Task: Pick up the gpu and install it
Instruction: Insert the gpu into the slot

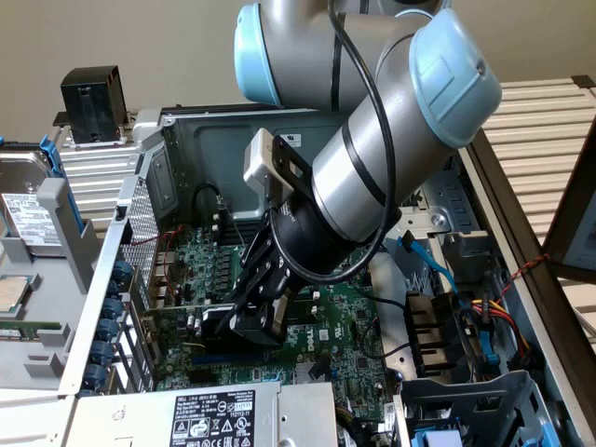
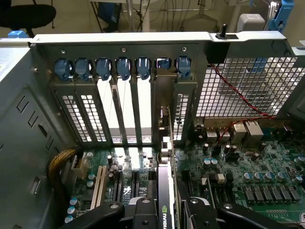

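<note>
The gpu (image 1: pixel 209 321), a black shroud over a thin green board, stands on edge low over the green motherboard (image 1: pixel 340 321) inside the open computer case. My gripper (image 1: pixel 253 321) is shut on it from above, one finger on each side. In the wrist view the gpu (image 2: pixel 164 191) runs straight ahead between my fingers (image 2: pixel 143 212), and its metal bracket (image 2: pixel 164 109) stands against the case's rear slot panel (image 2: pixel 124 100) in one of the openings. Whether the card's edge sits in a motherboard slot is hidden.
Blue slot clips (image 2: pixel 123 67) line the rear panel's top. A power supply (image 1: pixel 214 414) lies at the case's near side. Blue and coloured cables (image 1: pixel 447 279) and a drive cage (image 1: pixel 475 400) fill the exterior view's right. A hard drive (image 1: pixel 28 219) rests outside at the left.
</note>
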Controlling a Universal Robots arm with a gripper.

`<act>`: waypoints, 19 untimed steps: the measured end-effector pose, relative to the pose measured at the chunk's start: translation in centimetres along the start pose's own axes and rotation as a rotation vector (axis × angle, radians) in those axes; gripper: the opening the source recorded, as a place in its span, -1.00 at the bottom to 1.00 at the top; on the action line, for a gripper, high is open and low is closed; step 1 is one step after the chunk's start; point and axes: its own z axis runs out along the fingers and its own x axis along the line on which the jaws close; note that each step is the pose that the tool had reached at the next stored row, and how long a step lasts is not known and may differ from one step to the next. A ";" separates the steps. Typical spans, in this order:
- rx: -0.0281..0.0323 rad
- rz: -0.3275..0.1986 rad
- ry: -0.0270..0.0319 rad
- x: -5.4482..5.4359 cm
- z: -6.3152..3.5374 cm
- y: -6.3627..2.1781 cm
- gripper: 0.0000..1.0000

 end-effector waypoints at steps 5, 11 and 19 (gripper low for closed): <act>0.0003 0.002 0.0015 -0.1 0.01 0.00 -0.47; 0.0007 0.006 0.0069 -0.2 -0.01 0.03 -0.47; 0.0010 0.002 0.0130 -0.4 0.01 0.03 -0.47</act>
